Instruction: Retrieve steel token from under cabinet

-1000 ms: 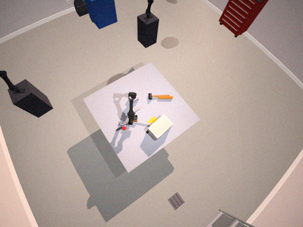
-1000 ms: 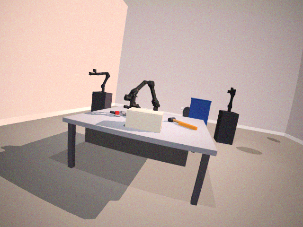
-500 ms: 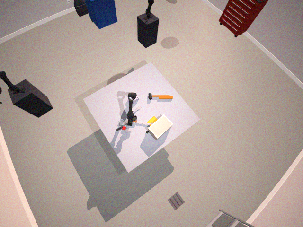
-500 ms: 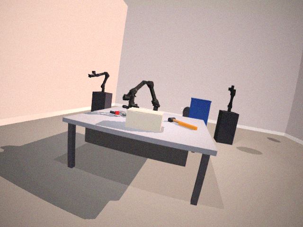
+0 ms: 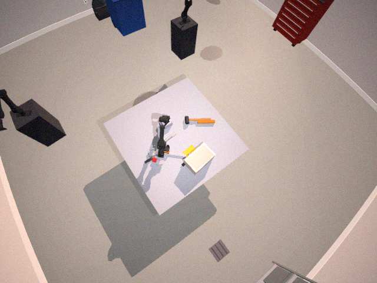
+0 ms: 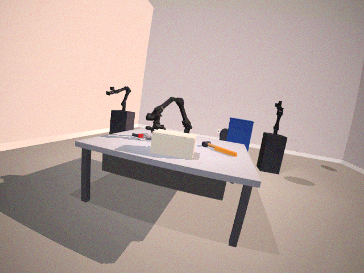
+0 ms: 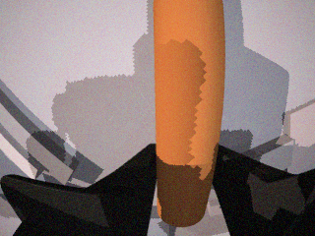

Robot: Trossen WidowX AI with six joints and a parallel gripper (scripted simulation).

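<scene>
My gripper (image 5: 166,150) (image 6: 155,128) (image 7: 186,164) is shut on the orange handle (image 7: 189,98) of a tool. In the top view a long, thin, pale shaft (image 5: 176,154) runs from the handle toward the cabinet (image 5: 199,157) (image 6: 172,144), and its far end is close to the cabinet's side. Whether it reaches underneath cannot be told. The cabinet is a cream box standing on the table (image 5: 212,134) (image 6: 217,170). Its vent slots do not show. The steel token is not visible. A yellow flat patch (image 5: 188,150) lies beside the cabinet; whether it is the marked area is unclear.
A hammer with a black head (image 5: 187,119) (image 6: 206,144) and an orange piece (image 5: 205,121) (image 6: 226,151) lie away from the gripper. A red block (image 5: 154,159) (image 6: 140,135) and a black bar (image 5: 148,160) lie near the arm. A small black thing (image 5: 182,164) is by the cabinet's corner.
</scene>
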